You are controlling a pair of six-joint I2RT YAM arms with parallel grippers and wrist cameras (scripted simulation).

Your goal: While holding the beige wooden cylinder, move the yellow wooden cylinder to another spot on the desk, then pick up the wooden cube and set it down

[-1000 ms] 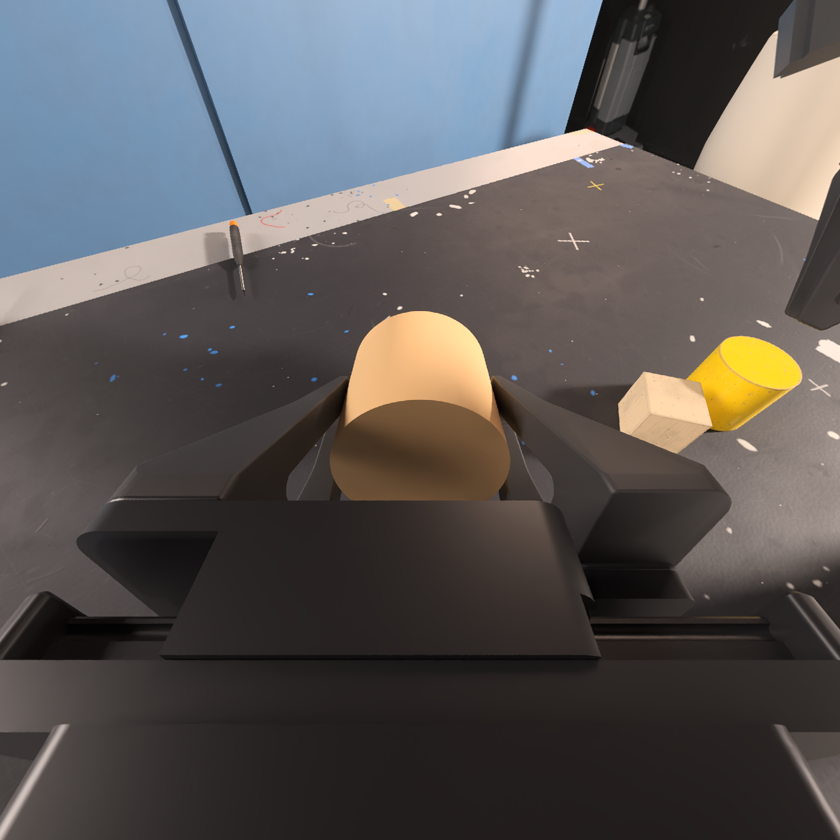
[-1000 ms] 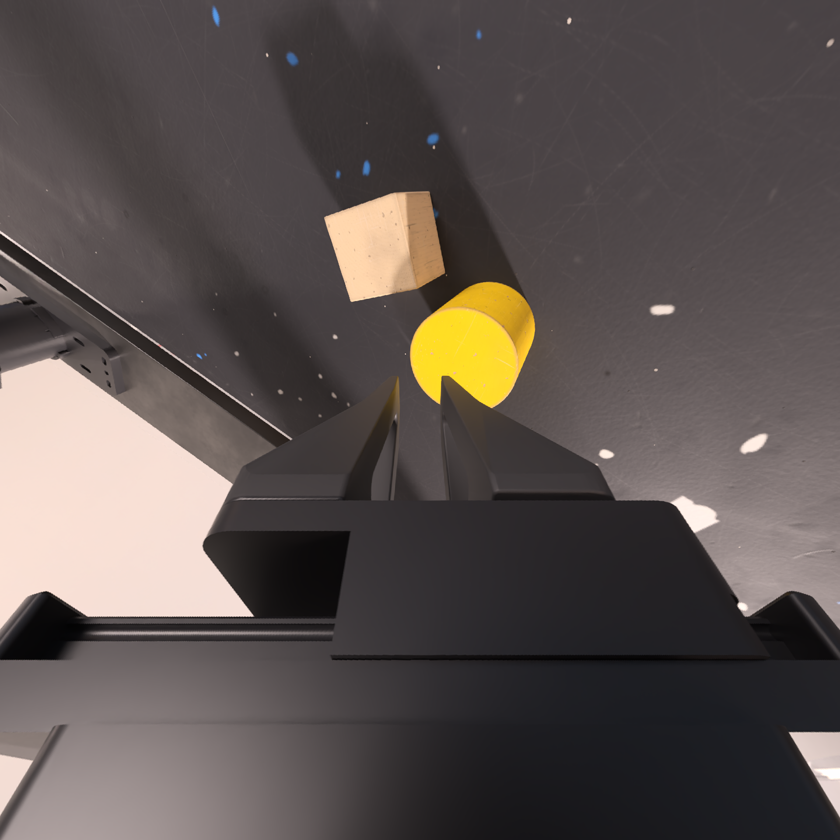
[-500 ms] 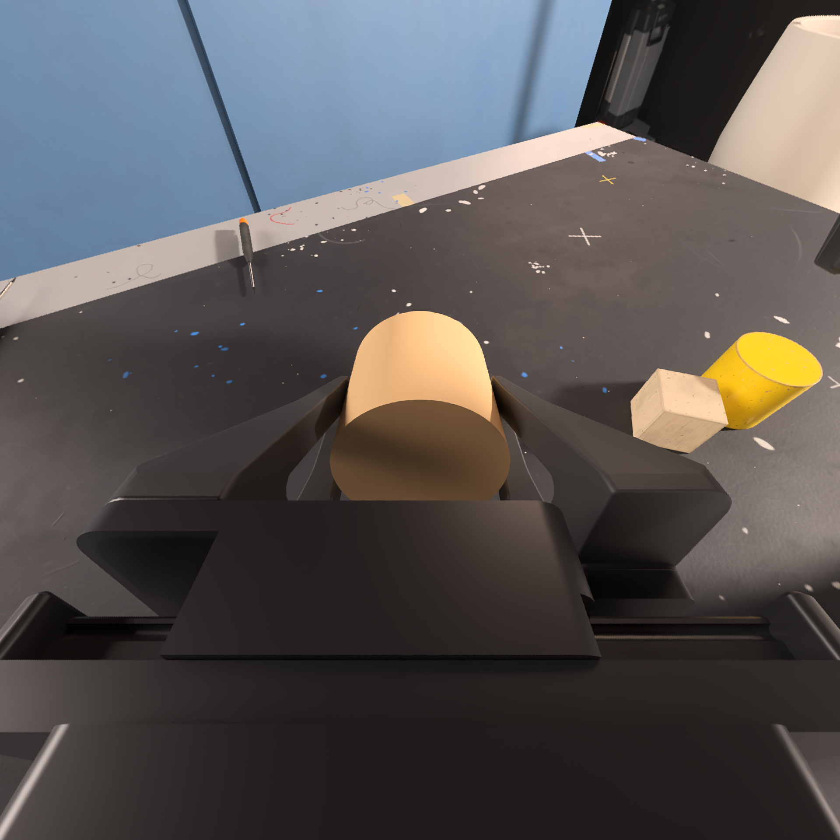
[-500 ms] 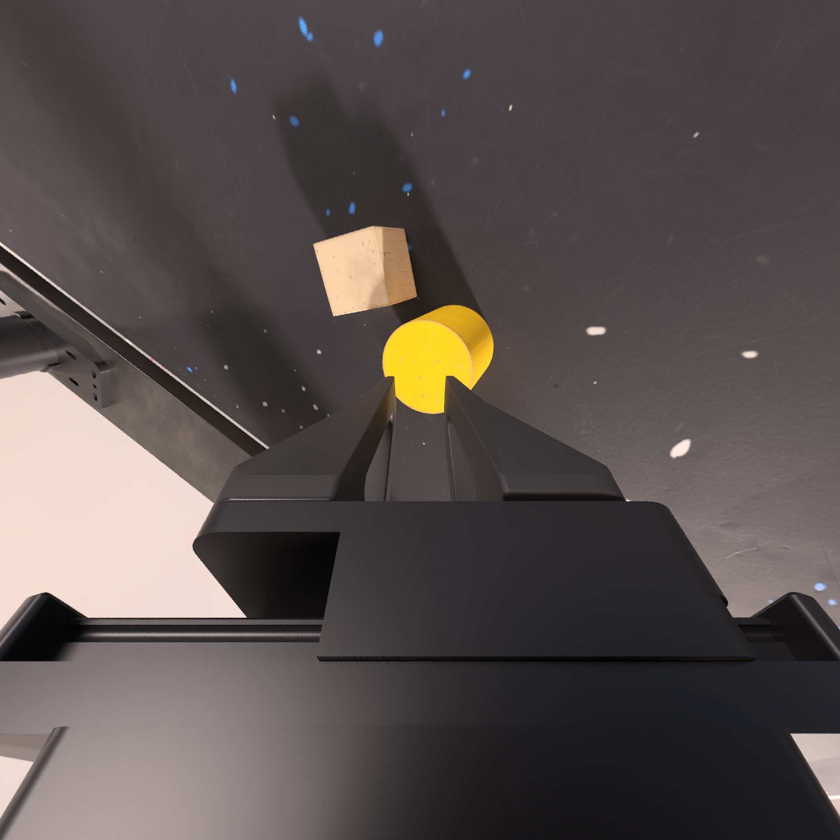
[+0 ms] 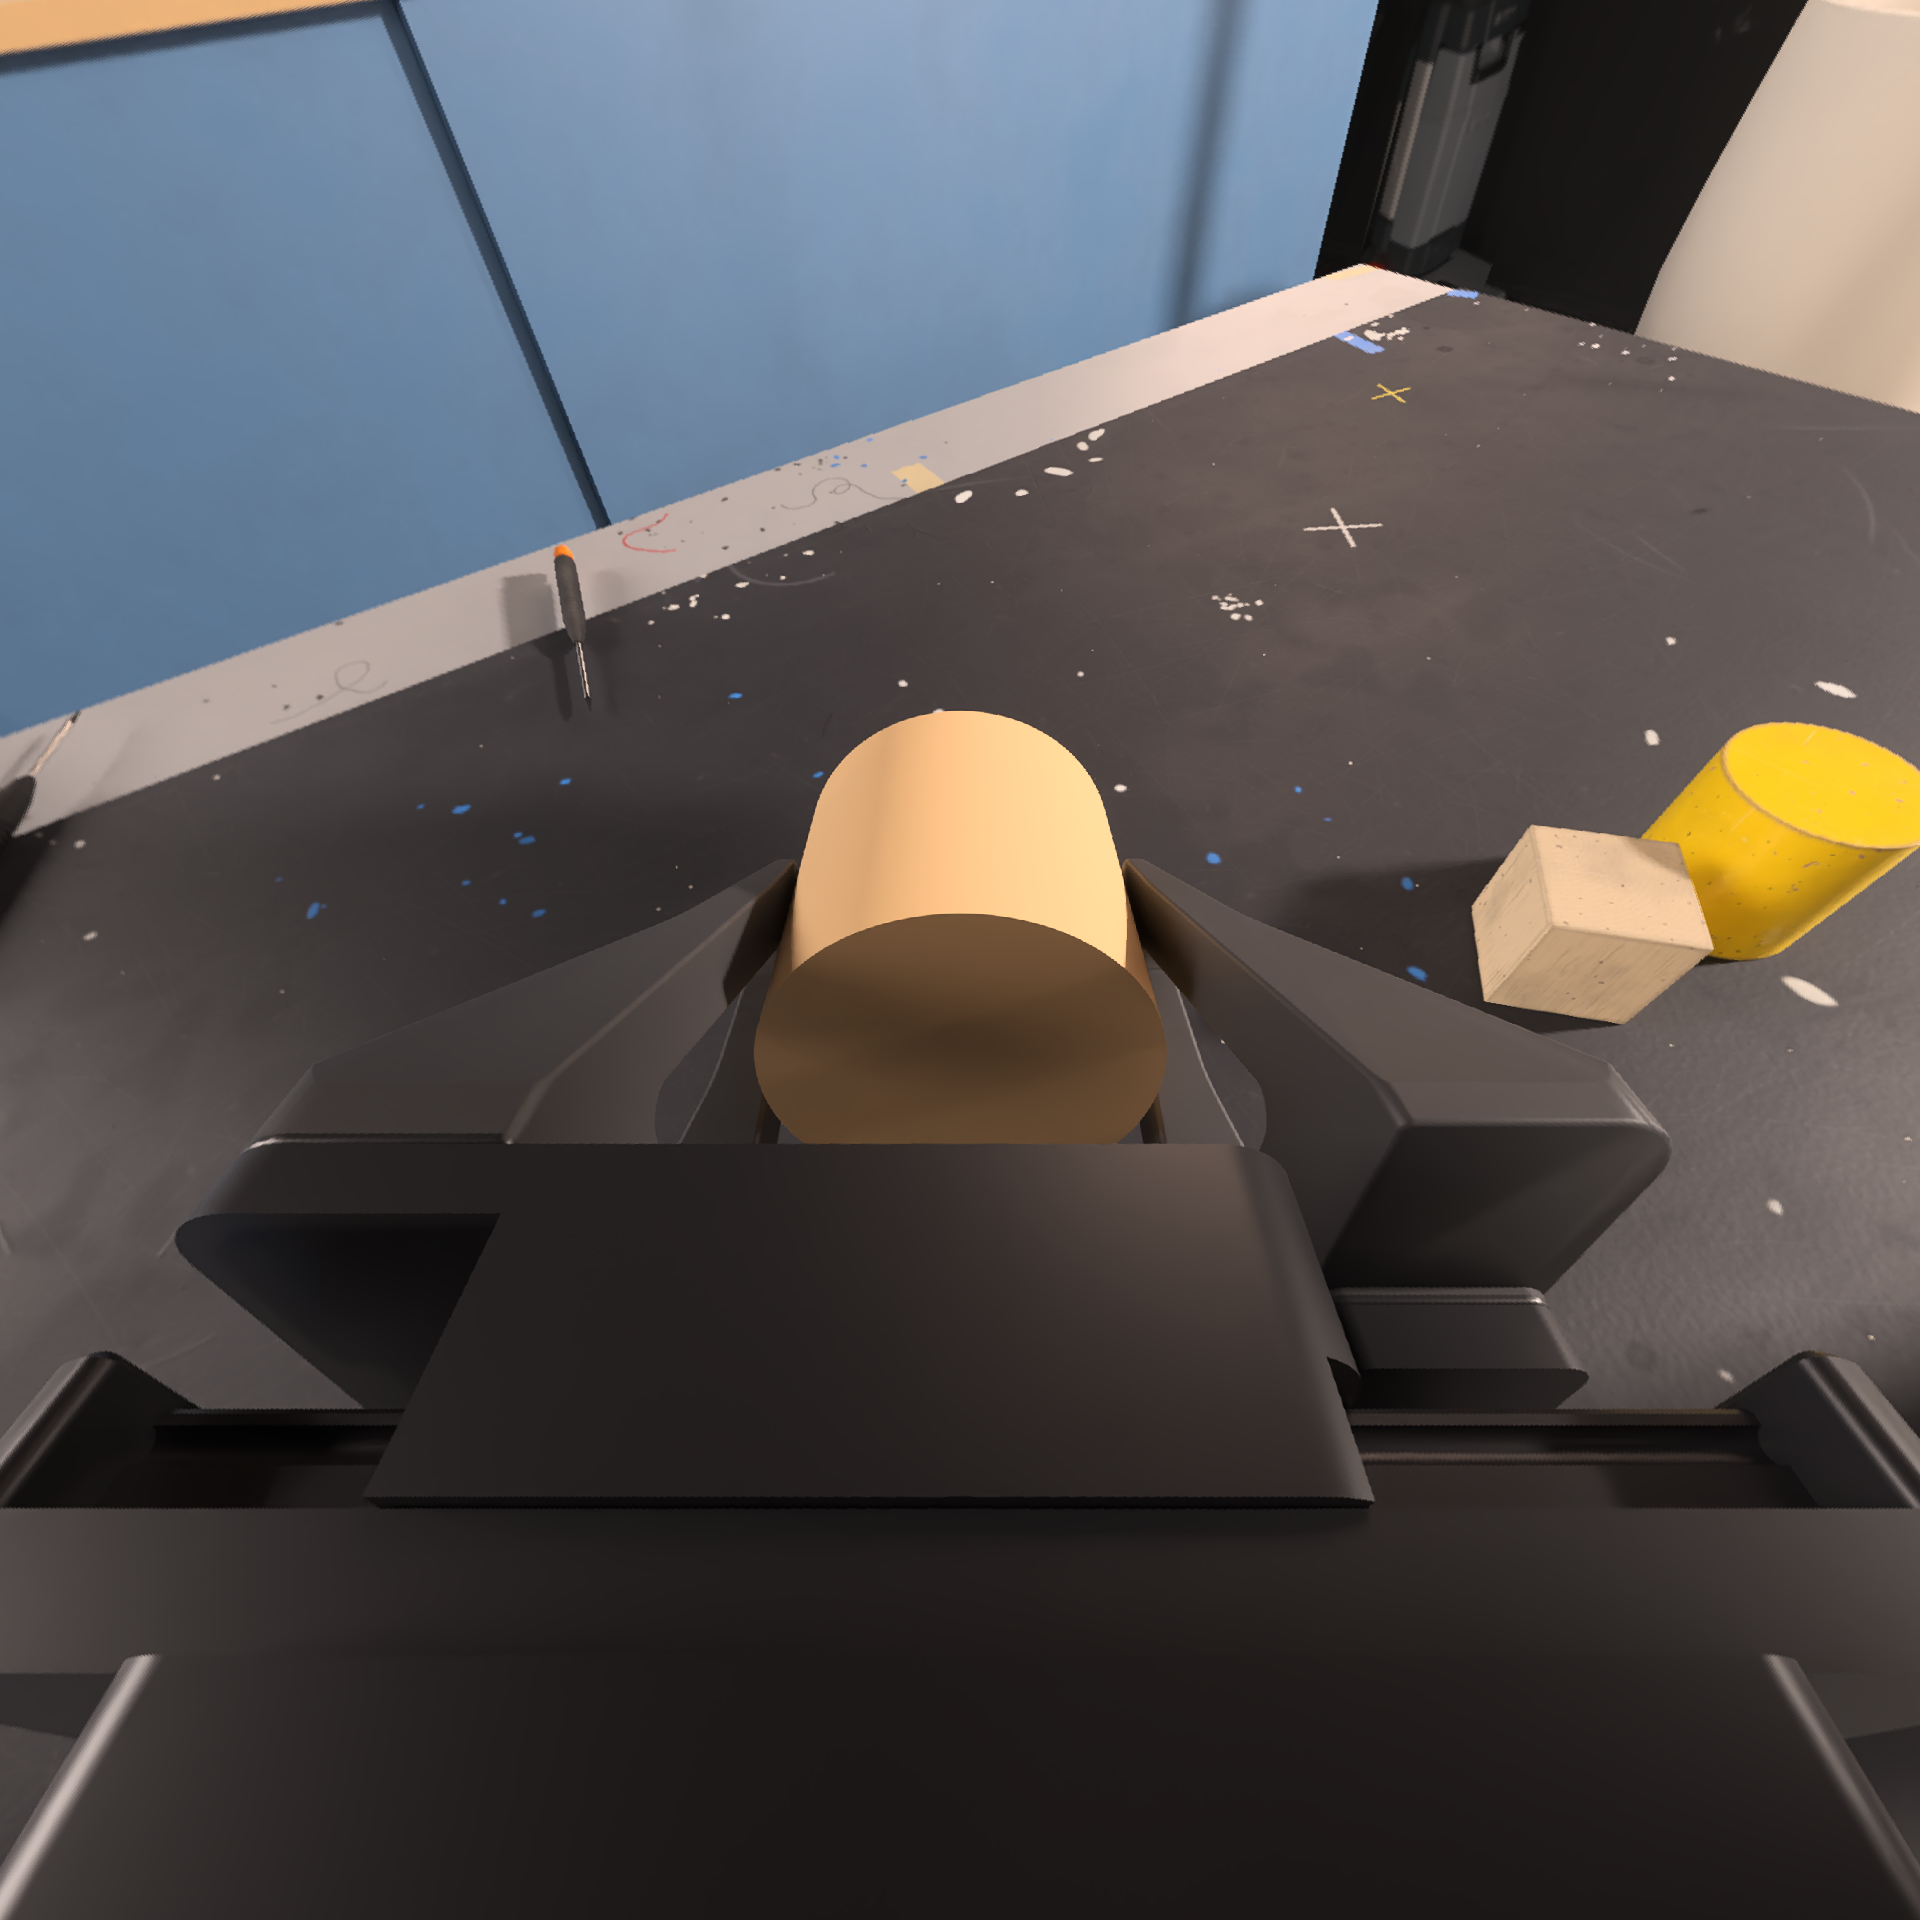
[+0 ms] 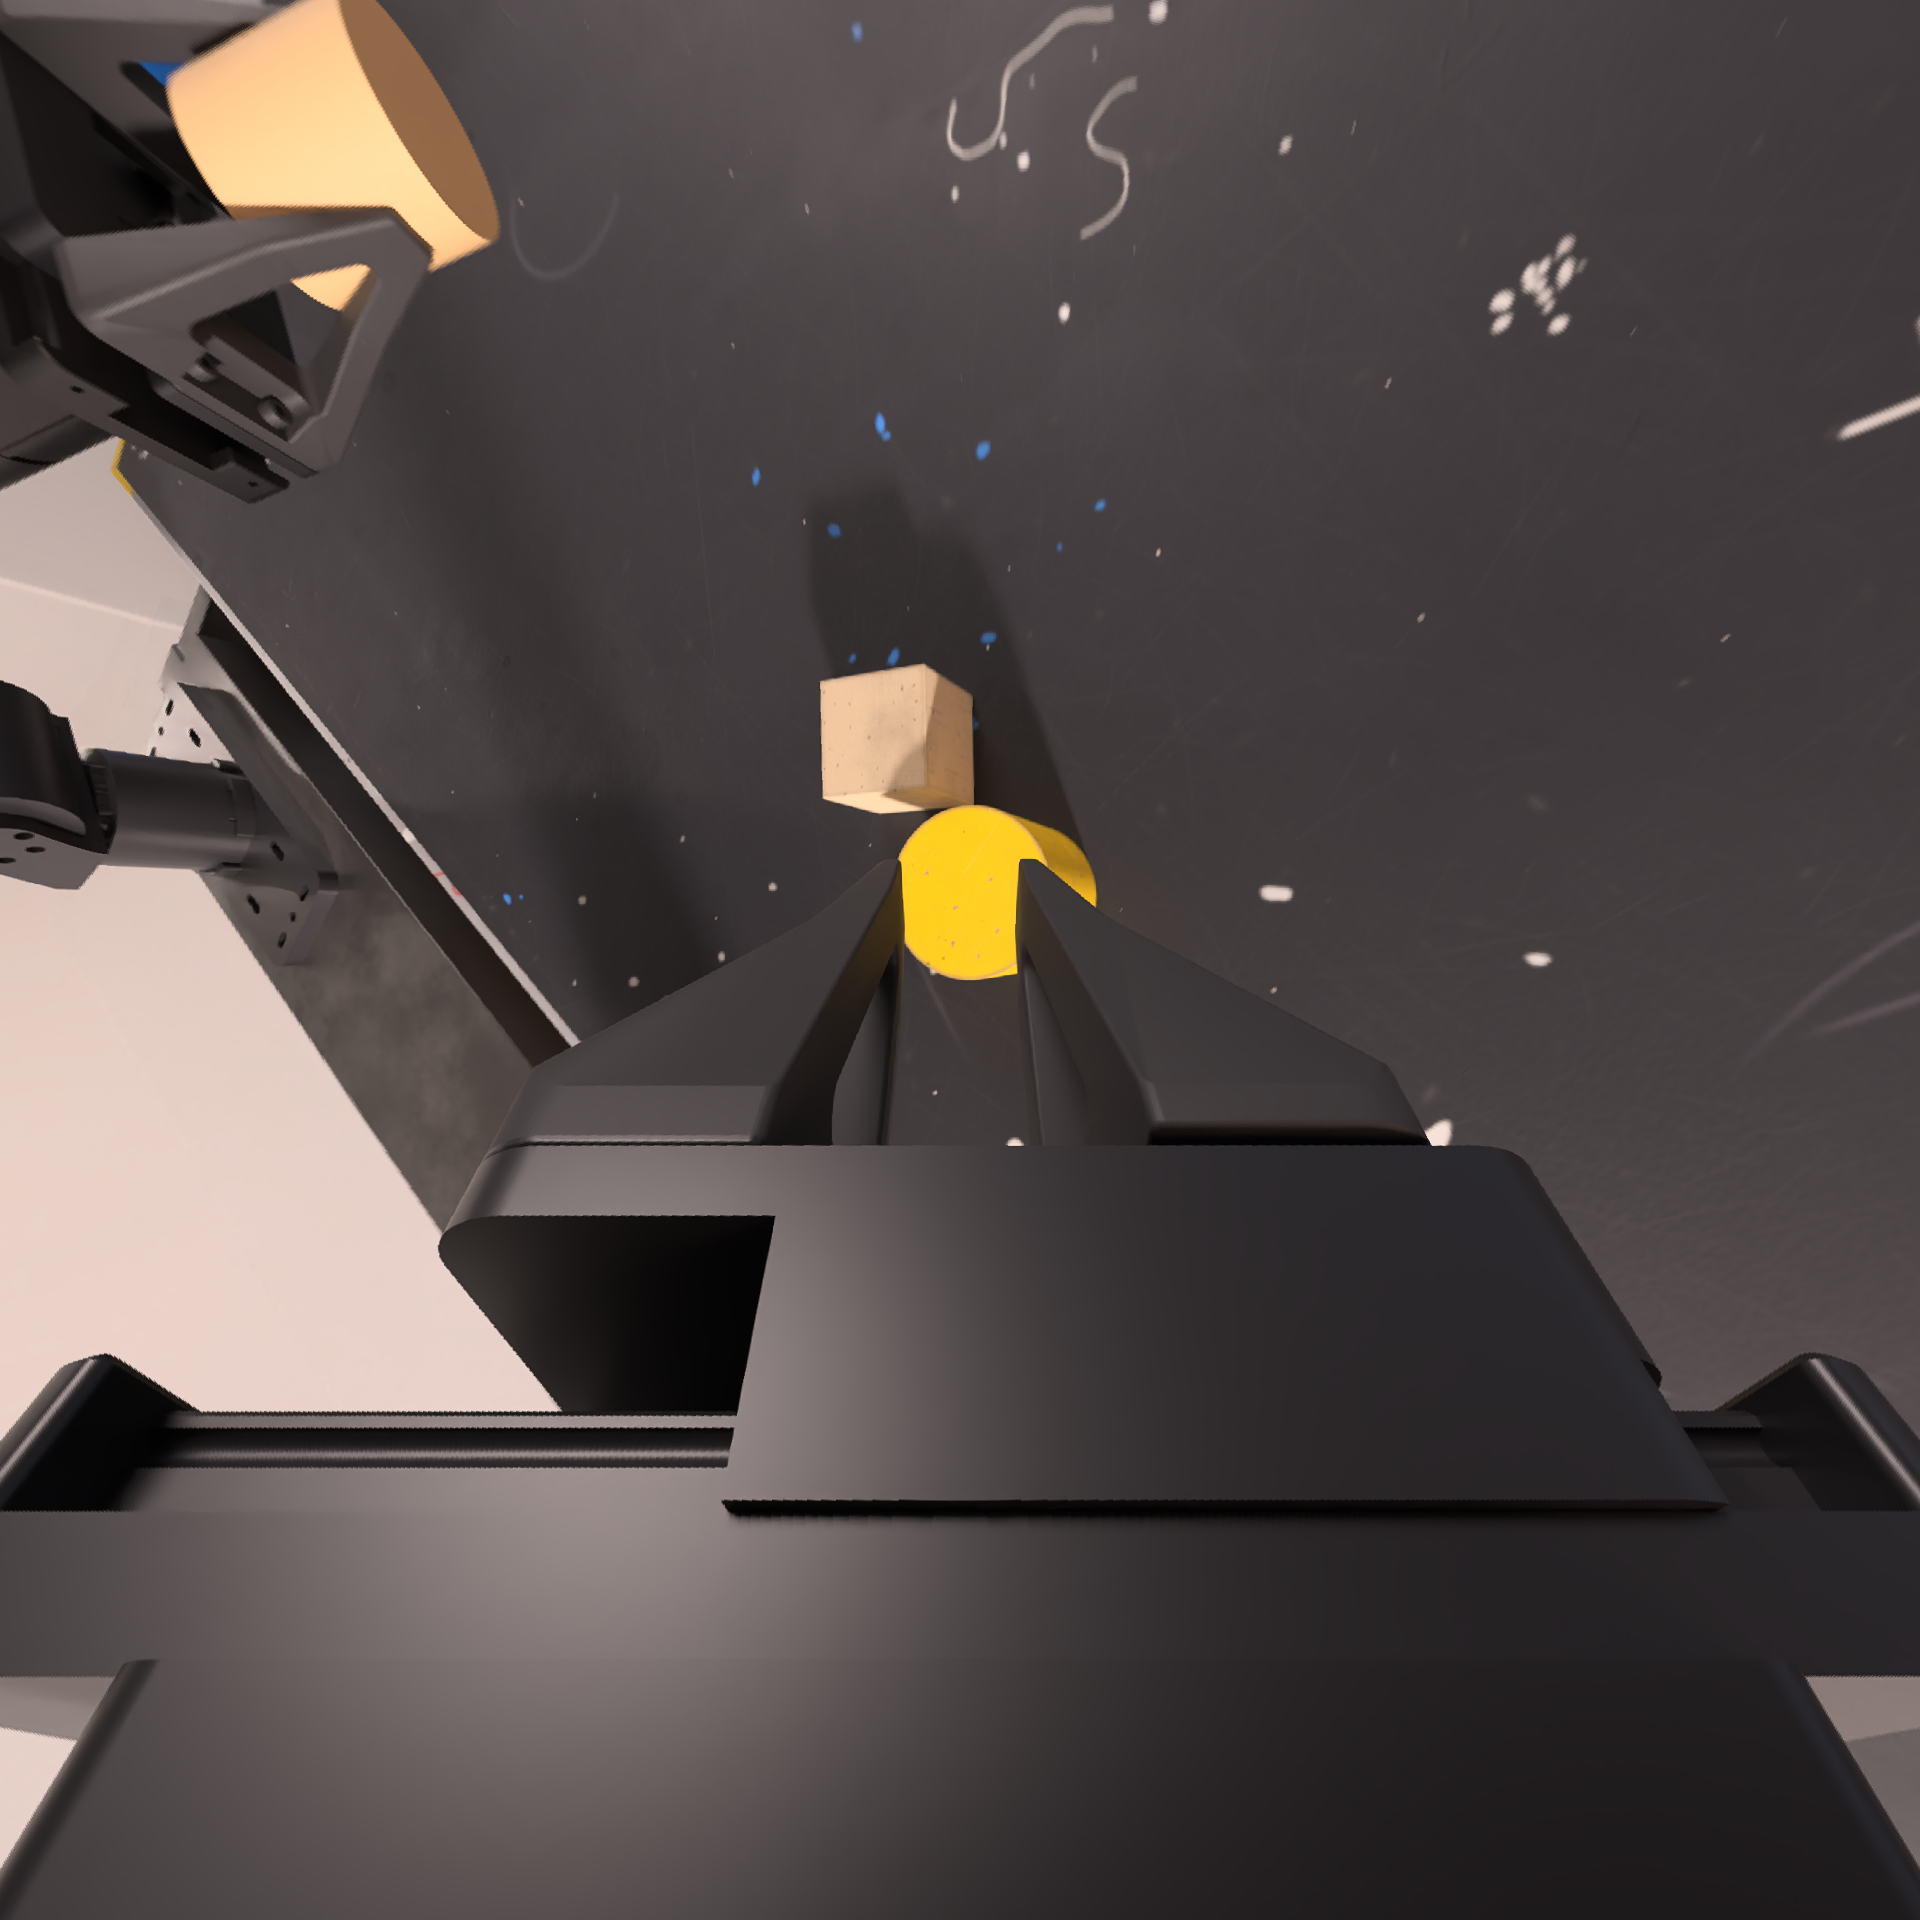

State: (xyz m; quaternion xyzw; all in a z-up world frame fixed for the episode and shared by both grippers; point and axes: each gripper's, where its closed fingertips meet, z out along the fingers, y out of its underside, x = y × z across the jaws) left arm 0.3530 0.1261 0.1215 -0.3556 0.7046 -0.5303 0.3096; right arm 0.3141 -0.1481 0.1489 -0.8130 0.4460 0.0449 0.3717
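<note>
My left gripper (image 5: 958, 873) is shut on the beige wooden cylinder (image 5: 956, 935) and holds it above the dark desk. It also shows at the top left of the right wrist view (image 6: 322, 125). The yellow wooden cylinder (image 5: 1787, 831) stands upright on the desk at the right, touching the pale wooden cube (image 5: 1584, 925). My right gripper (image 6: 958, 873) is open and empty, well above the yellow cylinder (image 6: 956, 914), which shows through the gap between its fingers. The cube (image 6: 894, 738) lies just beyond it.
A small screwdriver (image 5: 569, 613) with an orange tip lies at the desk's far pale border (image 5: 312, 665), in front of a blue wall. The desk's edge (image 6: 416, 831) runs diagonally at the left of the right wrist view, with an arm mount (image 6: 156, 810) beside it.
My right gripper's fingers have spread apart and it has drawn back from the yellow cylinder and cube, which look smaller now. It has left the left wrist view. The left gripper still holds the beige cylinder.
</note>
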